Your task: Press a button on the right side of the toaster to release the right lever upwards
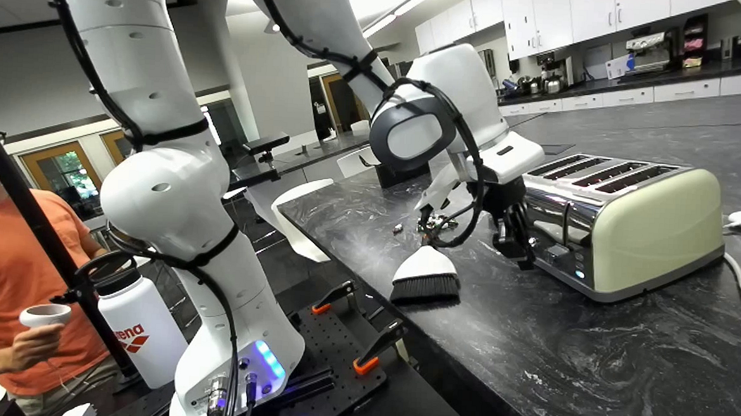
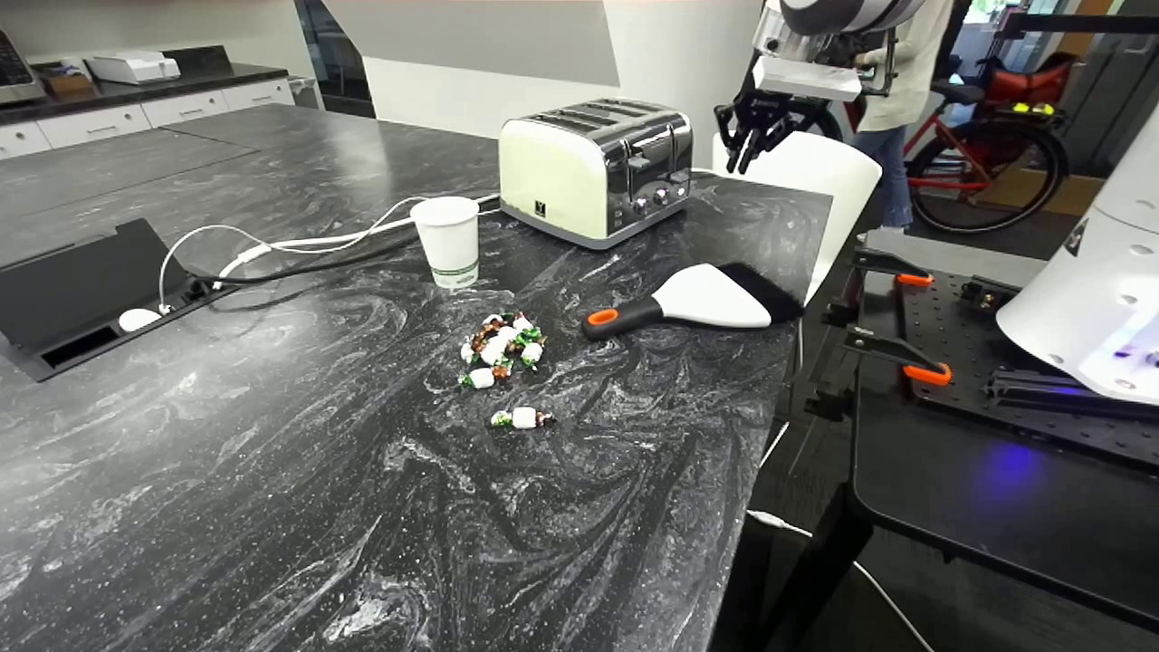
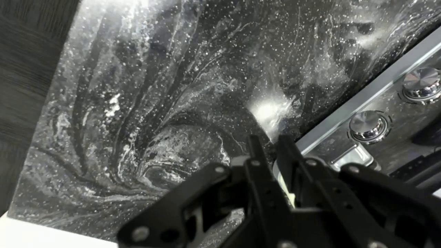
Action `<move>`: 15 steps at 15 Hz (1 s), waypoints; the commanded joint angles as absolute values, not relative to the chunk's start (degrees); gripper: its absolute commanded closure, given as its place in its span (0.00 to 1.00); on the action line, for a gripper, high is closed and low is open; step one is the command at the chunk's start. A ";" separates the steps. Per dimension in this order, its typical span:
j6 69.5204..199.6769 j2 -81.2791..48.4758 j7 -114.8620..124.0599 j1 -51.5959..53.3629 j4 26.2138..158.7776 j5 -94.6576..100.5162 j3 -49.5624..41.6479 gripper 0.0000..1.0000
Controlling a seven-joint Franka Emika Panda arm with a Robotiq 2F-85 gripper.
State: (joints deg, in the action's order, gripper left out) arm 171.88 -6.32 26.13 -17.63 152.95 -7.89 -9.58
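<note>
The toaster (image 1: 661,229) stands on the dark counter, cream-sided with a chrome end panel. It also shows in an exterior view (image 2: 552,177). There one lever (image 2: 639,163) sits high and the right lever (image 2: 679,177) sits low. The low lever (image 1: 558,251) also shows near my gripper. In the wrist view two chrome knobs (image 3: 368,125) and a chrome lever (image 3: 355,156) show on the panel. A small button (image 1: 579,274) glows blue. My gripper (image 3: 269,138) points down in front of the panel, fingers slightly apart with nothing between them. The fingers partly cover the panel.
A brush with a white head (image 2: 711,294) lies near the counter edge. Several wrapped candies (image 2: 502,344) and a paper cup (image 2: 446,237) stand beyond it. White cables (image 2: 272,246) run behind the toaster. A white chair (image 2: 806,172) is beside the counter.
</note>
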 commanded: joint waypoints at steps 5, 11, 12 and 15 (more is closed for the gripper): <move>179.22 -18.62 22.93 -26.17 145.36 -22.78 3.34 1.00; 178.06 -20.89 21.45 -31.49 144.15 -23.34 6.26 0.99; 178.12 -21.19 21.41 -32.00 143.93 -23.34 6.36 0.99; 178.09 -22.03 21.44 -34.11 143.11 -24.31 7.01 1.00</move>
